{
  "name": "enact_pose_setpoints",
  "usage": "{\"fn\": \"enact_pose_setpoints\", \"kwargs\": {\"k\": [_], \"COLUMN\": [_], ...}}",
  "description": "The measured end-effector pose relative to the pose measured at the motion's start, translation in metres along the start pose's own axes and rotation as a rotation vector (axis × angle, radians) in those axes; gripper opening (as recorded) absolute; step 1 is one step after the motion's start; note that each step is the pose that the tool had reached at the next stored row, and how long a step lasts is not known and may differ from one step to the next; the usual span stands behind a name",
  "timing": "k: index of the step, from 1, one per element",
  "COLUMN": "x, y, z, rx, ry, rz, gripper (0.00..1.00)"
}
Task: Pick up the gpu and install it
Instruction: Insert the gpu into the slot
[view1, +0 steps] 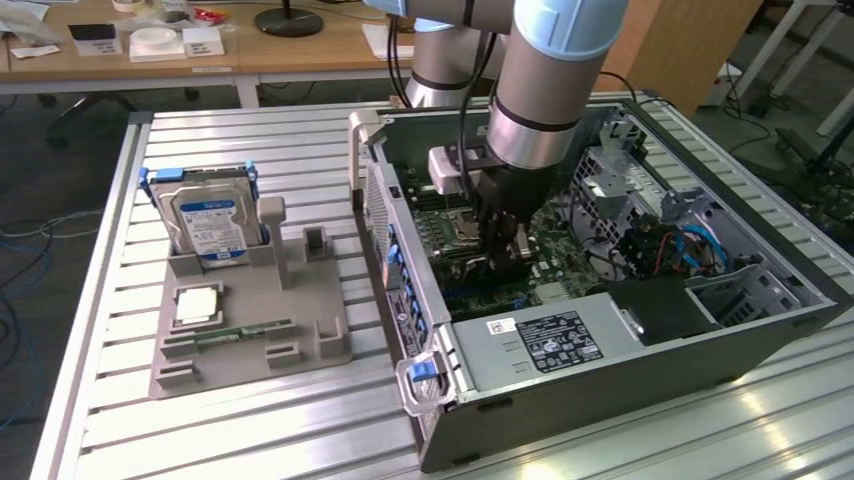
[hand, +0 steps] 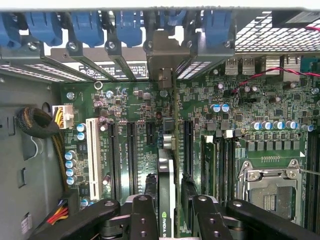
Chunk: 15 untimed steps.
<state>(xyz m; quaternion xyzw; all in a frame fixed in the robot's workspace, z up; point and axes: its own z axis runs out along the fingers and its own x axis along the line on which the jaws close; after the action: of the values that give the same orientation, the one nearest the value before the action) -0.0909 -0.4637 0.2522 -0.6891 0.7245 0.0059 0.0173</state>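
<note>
The gpu (hand: 167, 160) is a thin black card seen edge-on. It stands upright in a motherboard (hand: 125, 100) slot, with its metal end bracket (hand: 165, 70) against the rear slot openings of the case. My gripper (hand: 169, 181) straddles the card from above. One finger (hand: 150, 187) stands on each side of it, and a narrow gap shows between the pads and the card. In the exterior view the gripper (view1: 507, 258) reaches down into the open computer case (view1: 601, 345), and its fingers hide the card.
Empty expansion slots lie beside the card, and a CPU socket (hand: 270, 187) is further along the board. Outside the case, a grey holder (view1: 307, 345) carries a silver hard drive (view1: 207, 225), a CPU chip (view1: 198, 305) and a green memory stick (view1: 247, 331). Cables (view1: 667, 245) cross inside the case.
</note>
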Motion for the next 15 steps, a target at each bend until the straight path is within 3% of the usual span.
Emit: {"fn": "enact_pose_setpoints", "kwargs": {"k": [15], "x": [-0.0006], "y": [0.0], "z": [-0.0023], "rx": [0.0], "ry": [-0.0003], "rz": [0.0], "gripper": [0.34]}}
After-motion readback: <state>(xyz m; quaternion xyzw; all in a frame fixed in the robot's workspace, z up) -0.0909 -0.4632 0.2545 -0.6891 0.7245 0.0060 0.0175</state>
